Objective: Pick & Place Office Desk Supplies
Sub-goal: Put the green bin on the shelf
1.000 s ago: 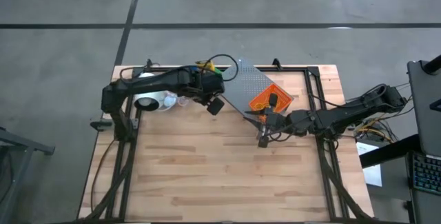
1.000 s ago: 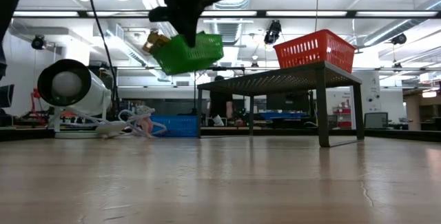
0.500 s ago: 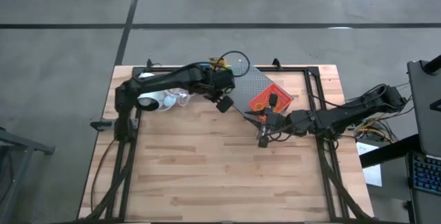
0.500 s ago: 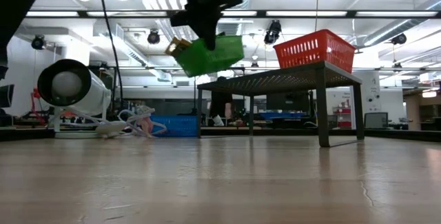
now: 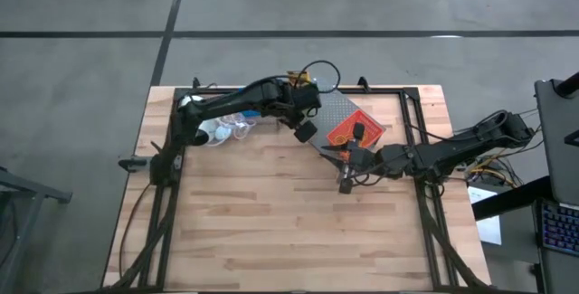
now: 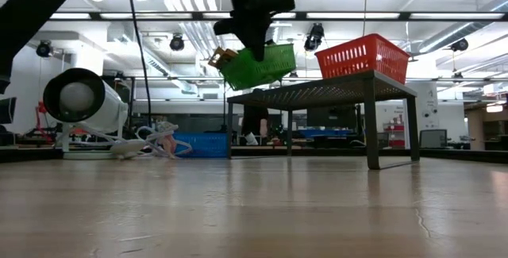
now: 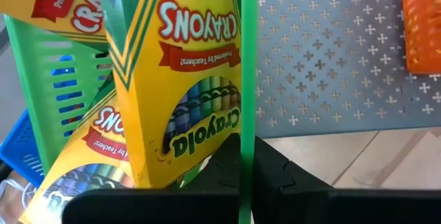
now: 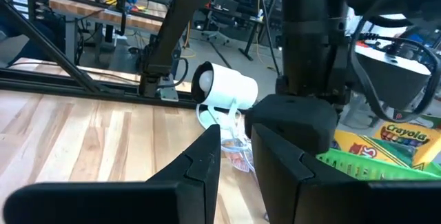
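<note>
My left gripper (image 6: pixel 252 42) is shut on a green plastic bin (image 6: pixel 258 66) that carries three yellow-and-green crayon boxes (image 7: pixel 186 79). It holds the bin in the air by the left end of the grey perforated rack (image 5: pixel 336 113). A red-orange bin (image 5: pixel 353 129) stands on the rack's top. A blue bin (image 6: pixel 198 144) rests on the table at the back left. My right gripper (image 8: pixel 236 156) waits high over the table just in front of the rack, its fingers a little apart and empty. My left gripper holds the green bin by one side wall (image 7: pixel 247 107), which runs edge-on between the two fingers, one finger inside the bin and one outside. The fingers come from above, pointing down. The bin hangs tilted below them, clear of table and rack.
A white roll (image 6: pixel 79 99) with loose white cord lies at the table's back left, near the blue bin. The rack stands on legs with open room beneath it (image 6: pixel 317 131). The near half of the wooden table (image 5: pixel 289 231) is bare.
My left gripper has carried the green bin toward the table's right edge and slightly toward the far edge, from above the white roll's side to the rack's left end. The bin stays lifted and tilted, with the crayon boxes in it.
</note>
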### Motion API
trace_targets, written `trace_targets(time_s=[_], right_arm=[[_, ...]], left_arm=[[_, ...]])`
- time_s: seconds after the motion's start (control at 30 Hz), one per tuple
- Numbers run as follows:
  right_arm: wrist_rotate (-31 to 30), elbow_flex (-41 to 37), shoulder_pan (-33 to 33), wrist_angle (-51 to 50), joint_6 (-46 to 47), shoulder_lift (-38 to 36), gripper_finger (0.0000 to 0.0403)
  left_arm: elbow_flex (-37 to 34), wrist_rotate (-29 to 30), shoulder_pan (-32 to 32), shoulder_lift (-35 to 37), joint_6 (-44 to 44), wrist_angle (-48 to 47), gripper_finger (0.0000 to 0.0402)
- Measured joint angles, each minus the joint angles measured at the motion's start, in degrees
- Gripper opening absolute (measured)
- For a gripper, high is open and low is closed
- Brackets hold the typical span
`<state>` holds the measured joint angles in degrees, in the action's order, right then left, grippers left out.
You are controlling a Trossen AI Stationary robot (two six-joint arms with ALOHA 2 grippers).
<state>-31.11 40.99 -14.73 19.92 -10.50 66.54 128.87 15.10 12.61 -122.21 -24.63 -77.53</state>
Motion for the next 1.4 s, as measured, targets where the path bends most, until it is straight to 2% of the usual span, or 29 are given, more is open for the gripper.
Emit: trace_targets(time_s=[0.4,0.83,1.4], right_arm=[[0.0,0.0,0.0,0.0,0.0,0.0,0.0068],[0.0,0.0,0.0,0.0,0.0,0.0,0.0082],[0.0,0.0,0.0,0.0,0.0,0.0,0.0073]], left_arm=[[-0.7,-2.1,0.5,-1.2,6.6,4.5,0.0008],[-3.0,-4.2,0.3,-1.0,4.7,8.6,0.0009],[-3.5,-6.2,0.3,-0.9,4.7,8.8,0.0083]])
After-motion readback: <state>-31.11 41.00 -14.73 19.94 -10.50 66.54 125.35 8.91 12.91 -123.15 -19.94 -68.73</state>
